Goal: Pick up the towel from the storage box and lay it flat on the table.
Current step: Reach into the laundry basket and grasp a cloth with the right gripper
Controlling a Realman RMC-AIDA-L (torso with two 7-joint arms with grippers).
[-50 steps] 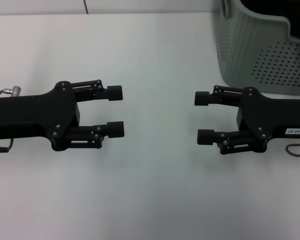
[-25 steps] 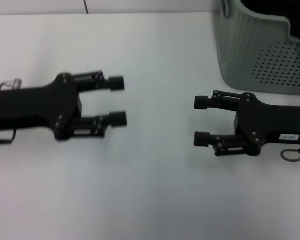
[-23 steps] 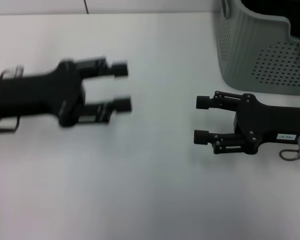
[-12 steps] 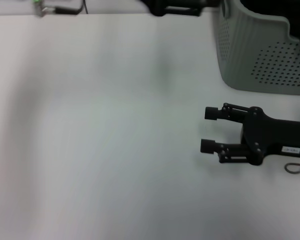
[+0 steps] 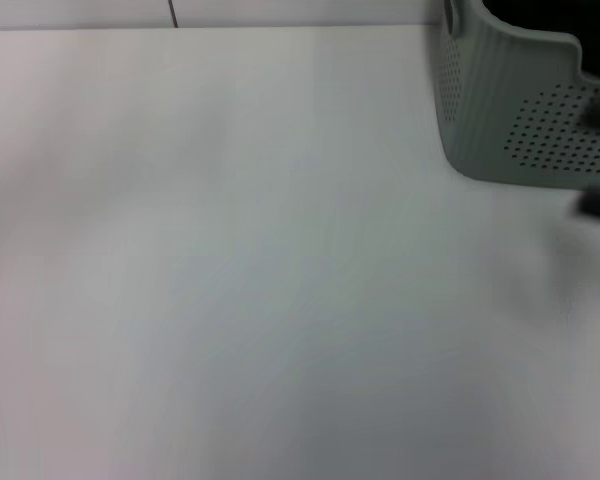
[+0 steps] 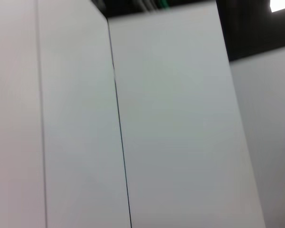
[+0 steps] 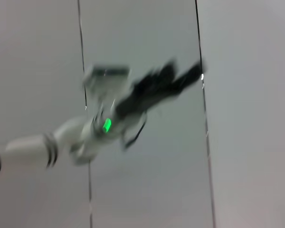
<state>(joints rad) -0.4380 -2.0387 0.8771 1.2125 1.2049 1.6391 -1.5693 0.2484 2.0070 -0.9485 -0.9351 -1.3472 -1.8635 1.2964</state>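
The storage box stands at the far right corner of the white table, its dark inside showing at the top edge. The towel is out of view. My right gripper is only a blurred dark smear at the right edge of the head view, just in front of the box. My left gripper is gone from the head view. It shows in the right wrist view as a blurred black gripper on a white arm with a green light, raised in front of pale wall panels.
The left wrist view shows only pale wall panels with a dark vertical seam and a dark strip above. The box takes up the table's far right corner.
Both grippers left the middle of the table. The left one swung up and away past the far edge. The right one pulled back to the right edge near the box.
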